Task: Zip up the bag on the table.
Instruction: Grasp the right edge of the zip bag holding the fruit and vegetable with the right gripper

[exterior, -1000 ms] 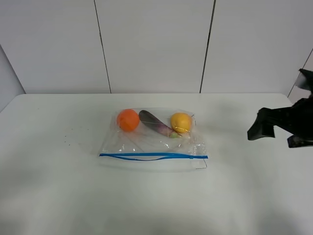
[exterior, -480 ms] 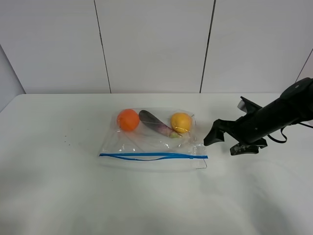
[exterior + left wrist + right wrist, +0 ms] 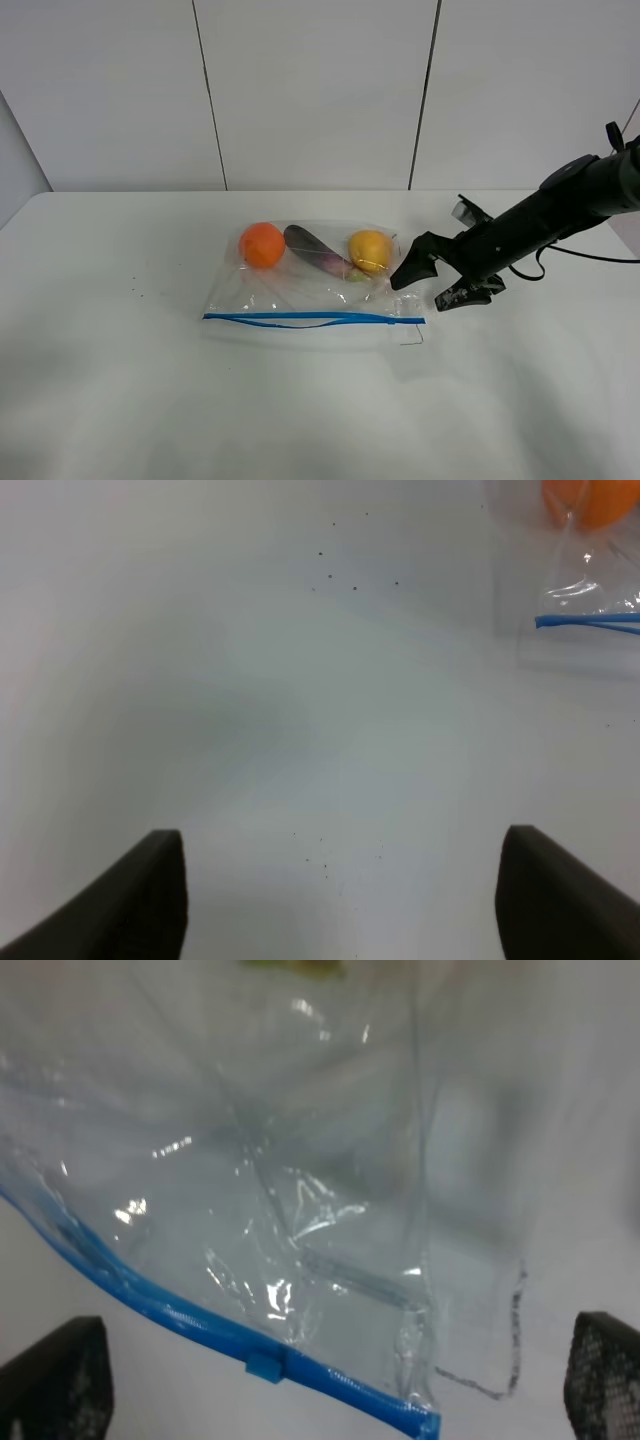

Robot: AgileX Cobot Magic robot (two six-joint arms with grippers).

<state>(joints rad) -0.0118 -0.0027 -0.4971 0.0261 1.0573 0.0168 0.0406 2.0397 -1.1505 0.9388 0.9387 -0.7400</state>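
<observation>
Nearest the camera the plain white matte counter (image 3: 120,400) lies bare. On it, about the middle, lies the clear, floppy plastic zip bag (image 3: 300,290), flat, with its blue zipper strip (image 3: 310,318) along the near edge. In the high view a thin blue line sags away from the strip along its middle, so the mouth looks to be parted there: the zip is judged not yet closed. The right wrist view shows a small blue slider tab (image 3: 265,1365) sitting near the strip's right-hand end, close to the bag's corner.

Just beside that corner hangs the right pincer (image 3: 425,288), its two fingers spread wide with nothing between them; it looks clear of the plastic. The left pincer (image 3: 350,900) is likewise spread and empty, well off beyond the bag's left end over bare counter.

Further back inside the bag lie a round orange fruit (image 3: 262,244), a dark purple aubergine (image 3: 318,252) and a round yellow fruit (image 3: 370,250). Behind all stands a white panelled wall (image 3: 310,90).

So nothing of the closing seems done: the tab is ungripped, and the whole run along the strip is left.
</observation>
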